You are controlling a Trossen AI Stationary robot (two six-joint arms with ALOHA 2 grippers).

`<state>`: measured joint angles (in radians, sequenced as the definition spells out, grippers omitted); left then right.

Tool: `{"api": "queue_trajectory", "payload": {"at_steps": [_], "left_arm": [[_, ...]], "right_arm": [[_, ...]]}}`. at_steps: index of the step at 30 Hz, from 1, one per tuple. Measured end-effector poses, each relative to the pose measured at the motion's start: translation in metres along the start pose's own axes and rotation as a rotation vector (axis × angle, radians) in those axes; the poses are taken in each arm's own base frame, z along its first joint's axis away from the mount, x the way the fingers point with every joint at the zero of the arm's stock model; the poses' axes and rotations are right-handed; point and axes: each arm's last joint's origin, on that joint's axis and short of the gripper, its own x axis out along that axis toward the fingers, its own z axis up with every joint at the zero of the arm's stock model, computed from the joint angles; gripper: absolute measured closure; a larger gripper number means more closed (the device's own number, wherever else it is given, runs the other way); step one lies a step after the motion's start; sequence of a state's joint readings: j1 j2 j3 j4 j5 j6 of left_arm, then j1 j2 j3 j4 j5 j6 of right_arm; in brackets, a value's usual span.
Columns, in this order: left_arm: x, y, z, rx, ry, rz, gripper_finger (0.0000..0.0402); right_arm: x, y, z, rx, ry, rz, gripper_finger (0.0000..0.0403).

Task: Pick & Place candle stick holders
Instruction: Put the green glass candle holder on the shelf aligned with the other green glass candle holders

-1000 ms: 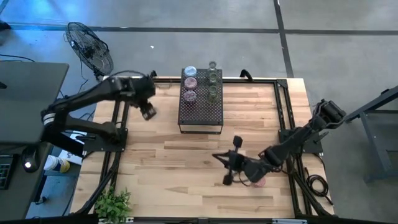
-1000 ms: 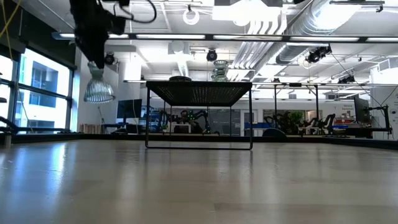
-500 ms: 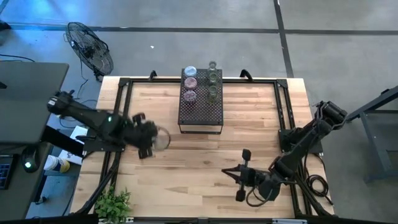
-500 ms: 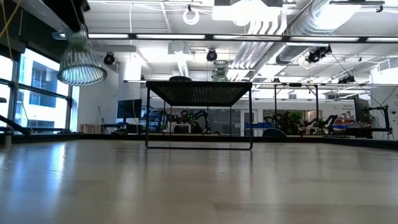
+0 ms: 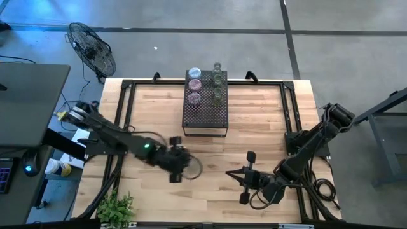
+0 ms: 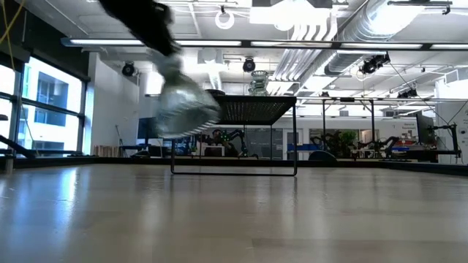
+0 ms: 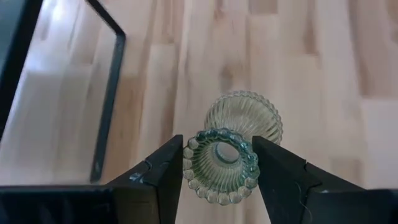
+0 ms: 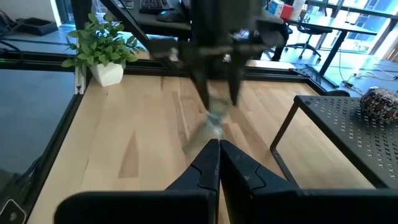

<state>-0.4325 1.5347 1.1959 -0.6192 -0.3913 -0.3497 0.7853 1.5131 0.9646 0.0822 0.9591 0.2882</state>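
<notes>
My left gripper (image 5: 180, 166) is over the table's middle, nearer the near edge, shut on a clear-greenish ribbed glass candle stick holder (image 7: 233, 140), which also shows blurred in the low view (image 6: 186, 109). Several more holders (image 5: 195, 84) stand on the far end of the black perforated stand (image 5: 205, 111). My right gripper (image 5: 244, 184) is shut and empty, high over the table's near right, pointing toward the left gripper. My left gripper pinches the holder's beaded round end (image 7: 198, 180) between its two fingers (image 7: 163, 177), one on each side. The fingers come slanting down from above. The holder hangs tilted below them, its wider ribbed end (image 7: 249, 115) lowest, clear of the table.
The black stand's legs (image 6: 172, 139) rest on the wooden table beyond the left gripper. Black frame rails (image 5: 124, 108) run along the table's sides. A potted plant (image 5: 116, 208) sits at the near left corner. A fan (image 5: 92, 48) stands off the table's far left.
My left gripper has swung from the far left, beside the stand, toward the table's near edge and right, and has come lower, carrying the glass holder, which now hangs tilted. My right gripper has shifted a little toward the near edge.
</notes>
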Motion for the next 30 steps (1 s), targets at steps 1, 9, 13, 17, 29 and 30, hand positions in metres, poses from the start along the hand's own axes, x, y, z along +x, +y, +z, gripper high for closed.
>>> {"api": "queue_trajectory", "payload": {"at_steps": [1,9,13,17,29,30], "left_arm": [[0.007,0.003,0.006,0.004,-0.002,0.004,0.0234],[0.054,0.04,0.035,0.07,0.055,0.069,0.0234],[0.07,0.048,0.034,0.095,0.105,0.082,0.0234],[0.081,0.051,0.032,0.107,0.131,0.092,0.0234],[0.084,0.048,0.031,0.073,0.131,0.064,0.0211],[0.084,0.048,0.032,0.072,0.13,0.065,0.0203]], "right_arm": [[0.0,0.0,0.0,0.0,0.001,0.001,0.0403],[0.0,0.0,-0.001,-0.013,0.009,-0.001,0.0403],[0.0,0.0,-0.002,-0.016,0.011,-0.002,0.0403],[0.0,0.0,-0.002,-0.017,0.013,0.002,0.0403],[0.0,0.0,-0.002,-0.017,0.012,0.001,0.0403],[0.0,0.0,-0.002,-0.017,0.012,0.001,0.0403]]}}
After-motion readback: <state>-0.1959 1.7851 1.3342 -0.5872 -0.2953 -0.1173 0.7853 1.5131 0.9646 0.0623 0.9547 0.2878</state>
